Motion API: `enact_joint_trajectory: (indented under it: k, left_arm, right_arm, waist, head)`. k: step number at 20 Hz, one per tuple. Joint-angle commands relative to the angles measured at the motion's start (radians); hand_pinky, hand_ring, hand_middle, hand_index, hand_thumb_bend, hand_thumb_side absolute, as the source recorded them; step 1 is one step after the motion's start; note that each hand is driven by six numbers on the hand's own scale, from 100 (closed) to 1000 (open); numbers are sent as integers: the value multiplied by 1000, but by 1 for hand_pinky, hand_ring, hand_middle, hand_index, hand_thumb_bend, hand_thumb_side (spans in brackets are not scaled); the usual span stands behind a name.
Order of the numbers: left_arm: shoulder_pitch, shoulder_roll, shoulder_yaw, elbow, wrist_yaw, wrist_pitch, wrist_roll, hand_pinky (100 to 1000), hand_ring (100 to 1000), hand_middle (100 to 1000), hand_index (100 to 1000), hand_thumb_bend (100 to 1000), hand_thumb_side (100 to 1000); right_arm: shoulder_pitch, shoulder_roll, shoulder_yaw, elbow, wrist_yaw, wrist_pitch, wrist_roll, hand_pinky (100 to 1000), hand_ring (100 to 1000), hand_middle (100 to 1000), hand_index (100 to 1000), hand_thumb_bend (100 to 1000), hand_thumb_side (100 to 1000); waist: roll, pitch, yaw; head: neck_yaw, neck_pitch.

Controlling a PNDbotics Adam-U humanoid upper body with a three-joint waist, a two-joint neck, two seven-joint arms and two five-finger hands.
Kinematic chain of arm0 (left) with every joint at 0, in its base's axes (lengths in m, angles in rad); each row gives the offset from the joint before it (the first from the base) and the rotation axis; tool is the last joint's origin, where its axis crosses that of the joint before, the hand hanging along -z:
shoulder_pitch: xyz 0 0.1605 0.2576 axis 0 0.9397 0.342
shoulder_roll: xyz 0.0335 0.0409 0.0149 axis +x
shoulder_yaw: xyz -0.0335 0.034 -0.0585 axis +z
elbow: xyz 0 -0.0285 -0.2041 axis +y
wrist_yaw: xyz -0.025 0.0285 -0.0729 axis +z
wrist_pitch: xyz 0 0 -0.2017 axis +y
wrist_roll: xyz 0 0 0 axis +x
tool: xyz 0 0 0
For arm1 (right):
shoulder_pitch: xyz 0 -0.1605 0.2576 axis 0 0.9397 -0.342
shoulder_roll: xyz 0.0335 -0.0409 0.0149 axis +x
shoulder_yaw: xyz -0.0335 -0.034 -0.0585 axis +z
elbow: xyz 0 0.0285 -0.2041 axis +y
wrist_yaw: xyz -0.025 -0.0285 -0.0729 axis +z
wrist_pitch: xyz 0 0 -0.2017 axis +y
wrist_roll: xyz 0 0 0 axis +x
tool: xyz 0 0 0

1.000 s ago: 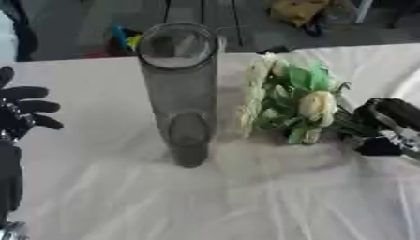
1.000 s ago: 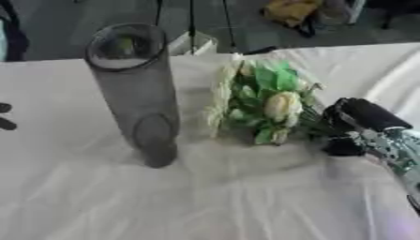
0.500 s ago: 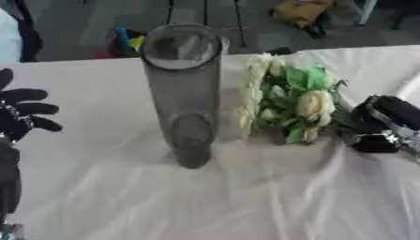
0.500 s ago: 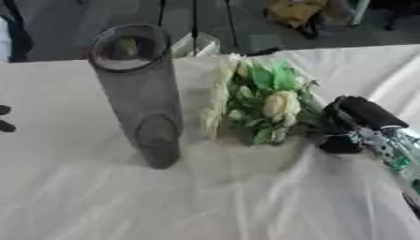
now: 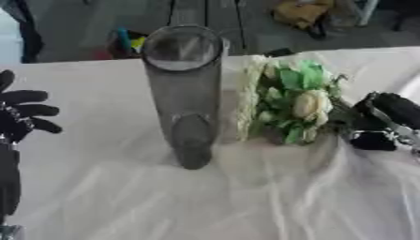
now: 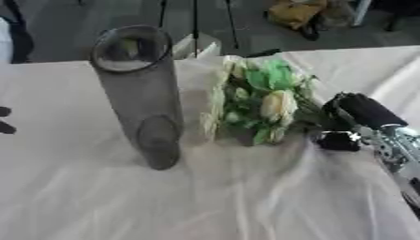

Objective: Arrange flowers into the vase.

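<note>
The bunch of flowers [image 6: 261, 105] lies on its side on the white tablecloth [image 6: 246, 197], cream blooms and green leaves pointing toward the far-left, just right of the vase [image 5: 185, 93]. The vase, a tall grey see-through cylinder, stands upright near the table's middle, mouth open and nothing inside it. The right hand [image 6: 351, 122] sits at the stem end of the bunch (the stems themselves show between the blooms and it), black fingers curled there; whether they actually clasp the stems I cannot tell. The left hand [image 5: 20, 117] hovers at the left edge, well apart from the vase, fingers spread, holding nothing.
</note>
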Motion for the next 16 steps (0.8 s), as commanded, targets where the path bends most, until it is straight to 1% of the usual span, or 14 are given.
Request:
enact_joint_trajectory:
  k: [1,4,5,7,8,9,12,16]
  left_arm:
    - [-5,2,-8,-18,-4,0,-4,501,625,660,930,100,1000]
    - [-5,2,-8,-18,-4,0,-5,501,625,661,930,100,1000]
    - [-5,2,-9,-18,-4,0,-5,501,625,661,930,100,1000]
    - [-4,2,-8,-18,-4,0,-6,500,624,661,931,100,1000]
    - [-4,2,-8,-18,-4,1,-5,500,622,661,931,100,1000]
    - [-4,2,-8,-18,-5,1,-5,500,620,661,931,100,1000]
    - [-3,2,-8,-18,-6,1,-6,500,617,661,931,100,1000]
    - [-3,2,-8,-18,-8,1,-7,499,615,661,931,100,1000]
  right_arm:
    - [-14,-43,-11,-14,-21,-4,2,346,340,159,402,100,577]
    - [-14,-51,-16,-22,-38,1,8,318,271,125,377,100,577]
    - [-15,-52,-17,-24,-42,4,9,279,207,108,369,100,591]
    - [-15,-54,-18,-27,-52,6,8,191,105,100,359,100,651]
    - [-15,-55,-19,-28,-58,7,6,135,100,100,355,100,677]
    - [-15,-56,-19,-29,-63,8,3,100,100,100,351,100,700]
    - [-15,-56,-22,-34,-86,7,-12,100,100,100,332,100,769]
    - [-15,-59,-25,-39,-112,6,-45,100,100,100,321,100,780]
  waist:
    - [4,-7,-2]
    - [4,-8,-5]
    - [4,-8,-6]
    - [5,-9,-7]
    - [5,-9,-7]
    - [5,-9,-7]
    - [6,-8,-8]
    - [6,-8,-9]
  head:
    - [3,-9]
    - [3,-10]
    - [3,-11]
    - [2,-13]
    - [2,-13]
    - [2,-13]
    - [2,-13]
    - [3,-12]
